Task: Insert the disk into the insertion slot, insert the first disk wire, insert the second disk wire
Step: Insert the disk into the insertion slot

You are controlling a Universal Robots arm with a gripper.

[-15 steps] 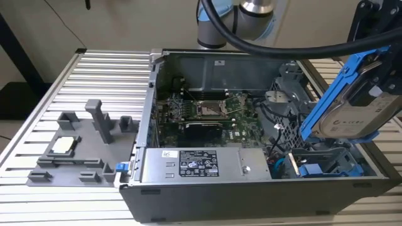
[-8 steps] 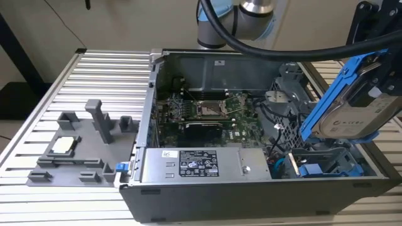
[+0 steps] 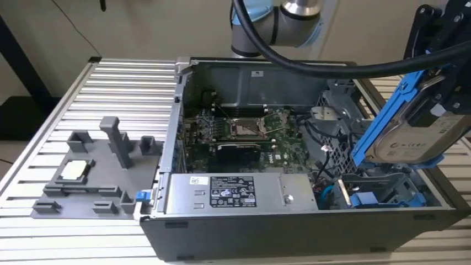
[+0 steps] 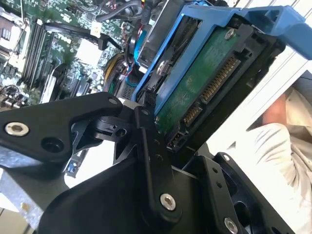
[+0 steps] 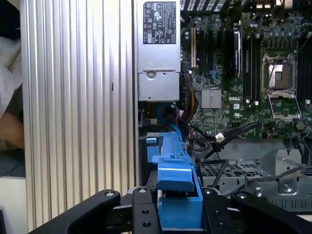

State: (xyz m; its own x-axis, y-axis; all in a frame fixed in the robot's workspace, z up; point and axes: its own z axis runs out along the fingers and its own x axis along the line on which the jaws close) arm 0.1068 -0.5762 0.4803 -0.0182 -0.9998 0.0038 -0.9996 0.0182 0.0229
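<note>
Aluminium ribbed table [image 3: 110,83], open computer case [image 3: 294,234], beige wall [image 3: 147,27], pincer [image 5: 178,207] clasping disk [image 3: 412,141]

light: bright, even | glare: ribbed table [image 5: 78,97] | shadow: inside computer case [image 3: 243,88]

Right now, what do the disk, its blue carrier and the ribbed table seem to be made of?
The disk: apparently metal casing, dull silver-grey, with a pale label; green circuit board underneath. The carrier bracket: likely moulded plastic, uniform bright blue, slight sheen. The table: probably extruded aluminium, matte pale grey, even parallel ribs.
</note>
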